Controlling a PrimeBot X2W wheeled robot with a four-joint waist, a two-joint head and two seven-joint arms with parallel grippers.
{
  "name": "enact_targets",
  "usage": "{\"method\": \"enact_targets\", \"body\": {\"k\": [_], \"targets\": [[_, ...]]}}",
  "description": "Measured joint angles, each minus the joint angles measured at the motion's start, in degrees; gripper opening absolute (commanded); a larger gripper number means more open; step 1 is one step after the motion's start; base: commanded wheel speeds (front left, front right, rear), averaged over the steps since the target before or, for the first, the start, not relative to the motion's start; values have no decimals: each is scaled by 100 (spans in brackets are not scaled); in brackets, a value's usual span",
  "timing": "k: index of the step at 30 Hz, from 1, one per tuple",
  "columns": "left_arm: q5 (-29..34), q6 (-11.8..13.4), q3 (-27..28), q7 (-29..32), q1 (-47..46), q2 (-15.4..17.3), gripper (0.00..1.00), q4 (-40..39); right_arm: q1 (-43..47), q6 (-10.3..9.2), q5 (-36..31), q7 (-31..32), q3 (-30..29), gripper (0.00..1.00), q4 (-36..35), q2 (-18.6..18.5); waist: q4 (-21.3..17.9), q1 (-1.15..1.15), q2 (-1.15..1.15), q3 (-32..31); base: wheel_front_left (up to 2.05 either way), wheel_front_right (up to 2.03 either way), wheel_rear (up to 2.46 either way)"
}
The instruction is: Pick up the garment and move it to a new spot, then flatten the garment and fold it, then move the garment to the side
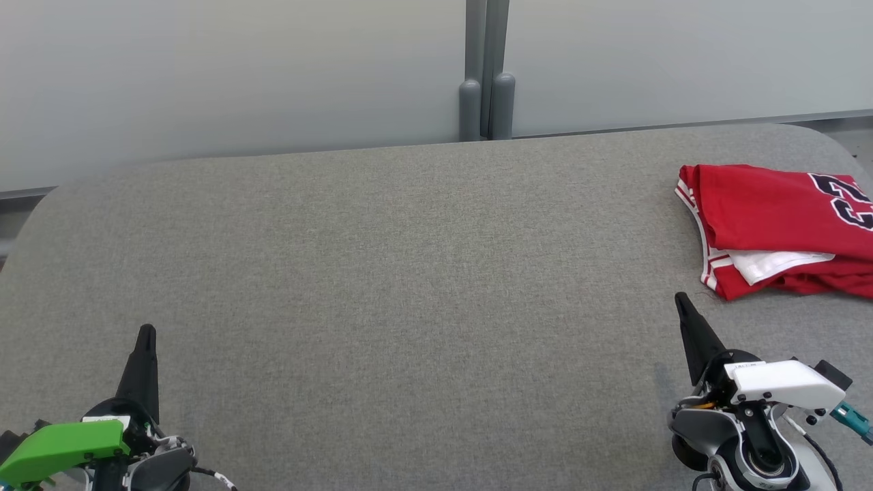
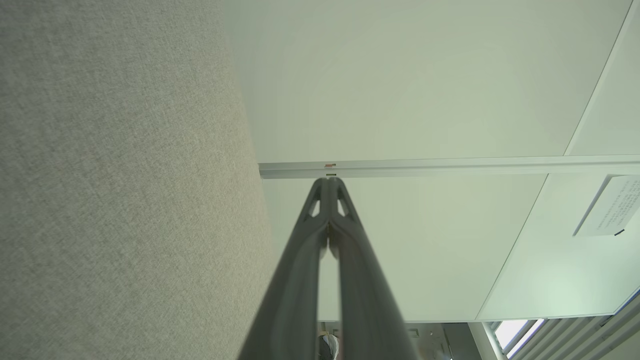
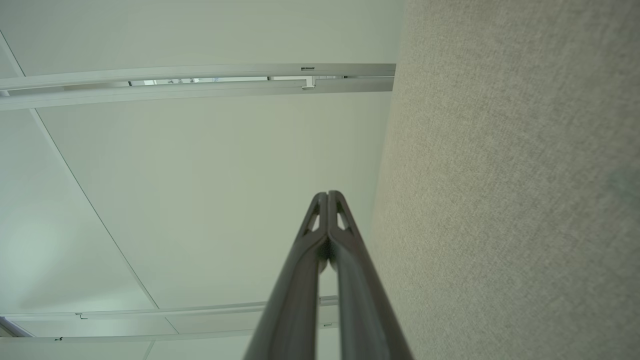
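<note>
The garment (image 1: 771, 221) is a red jersey with white trim and dark numbers, folded into a flat stack at the right edge of the grey table (image 1: 382, 273); part of it runs off the head view. My right gripper (image 1: 681, 300) sits shut and empty just below the jersey's near left corner, apart from it. My left gripper (image 1: 146, 331) rests shut and empty at the lower left, far from the jersey. In the left wrist view, the left gripper (image 2: 329, 180) has its tips pressed together. In the right wrist view, the right gripper (image 3: 328, 194) is likewise shut.
A pale partition wall (image 1: 239, 75) with a grey post (image 1: 485, 75) stands behind the table's far edge. The table's corners are rounded. Each wrist view looks along the grey table top (image 2: 110, 175) (image 3: 510, 175) toward pale wall panels.
</note>
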Motion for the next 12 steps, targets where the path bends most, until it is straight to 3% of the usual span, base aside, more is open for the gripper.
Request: {"method": "enact_targets", "body": {"k": [12], "targets": [[5,0,10,18,-2,-11,0,0,0,0,-5,4,-5,0,0,2,0,0,0,0,0,0,0]]}}
